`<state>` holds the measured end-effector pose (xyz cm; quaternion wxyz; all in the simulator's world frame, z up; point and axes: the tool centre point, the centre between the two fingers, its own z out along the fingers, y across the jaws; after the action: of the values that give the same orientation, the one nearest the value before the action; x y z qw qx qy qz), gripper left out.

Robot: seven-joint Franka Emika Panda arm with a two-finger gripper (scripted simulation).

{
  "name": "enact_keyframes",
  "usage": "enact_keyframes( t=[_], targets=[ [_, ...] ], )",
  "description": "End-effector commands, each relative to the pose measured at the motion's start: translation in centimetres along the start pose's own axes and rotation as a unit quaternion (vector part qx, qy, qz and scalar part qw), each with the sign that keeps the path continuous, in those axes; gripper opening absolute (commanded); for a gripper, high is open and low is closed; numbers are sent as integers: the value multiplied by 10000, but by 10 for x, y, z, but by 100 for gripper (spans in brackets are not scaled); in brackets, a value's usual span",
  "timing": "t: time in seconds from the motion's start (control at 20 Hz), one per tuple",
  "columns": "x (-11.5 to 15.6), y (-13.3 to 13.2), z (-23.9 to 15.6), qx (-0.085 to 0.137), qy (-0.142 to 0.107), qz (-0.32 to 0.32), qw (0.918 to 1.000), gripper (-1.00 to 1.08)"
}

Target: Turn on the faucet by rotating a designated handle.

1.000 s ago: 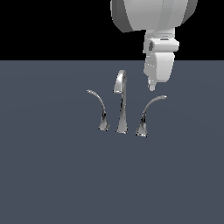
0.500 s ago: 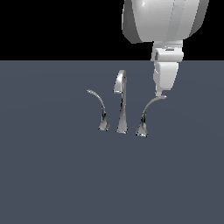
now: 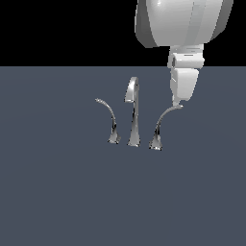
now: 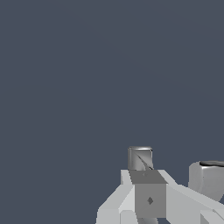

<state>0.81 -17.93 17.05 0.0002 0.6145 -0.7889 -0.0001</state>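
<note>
A shiny chrome faucet (image 3: 133,115) stands on a flat, dark grey-blue worktop (image 3: 57,192), seen against a black background. It has three separate pieces in a row: a tall tapering spout (image 3: 134,110) in the middle with a bent-over top, a thin curved lever (image 3: 109,120) on the exterior view's left, and the handle (image 3: 161,127) on the exterior view's right. The handle rises from a wide flared base and arches outward to a long tip.

A white Franka arm reaches down from above. Its hand (image 3: 178,102) hangs directly over the handle's arching tip, touching it or just short of touching; I cannot tell which. This placement likely favours pushing at the tip, where a sideways nudge would turn the lever most easily.

Whether the hand's fingers are apart or together cannot be told from either view. The wrist view shows only pale and grey finger blocks, two chrome fragments, and bare worktop.
</note>
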Motion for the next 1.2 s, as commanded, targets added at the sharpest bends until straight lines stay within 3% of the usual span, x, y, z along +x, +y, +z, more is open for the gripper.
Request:
enact_keyframes(
  t=[0.0,0.45,0.5,1.15],
  targets=[
    [3,7,0,1,0,2,10000,-100],
    [14,33,0,1,0,2,10000,-100],
    [6,24,0,54,-8,-45,10000,-100],
    [-1,69,0,14,-3,-6,10000,-100]
  ],
)
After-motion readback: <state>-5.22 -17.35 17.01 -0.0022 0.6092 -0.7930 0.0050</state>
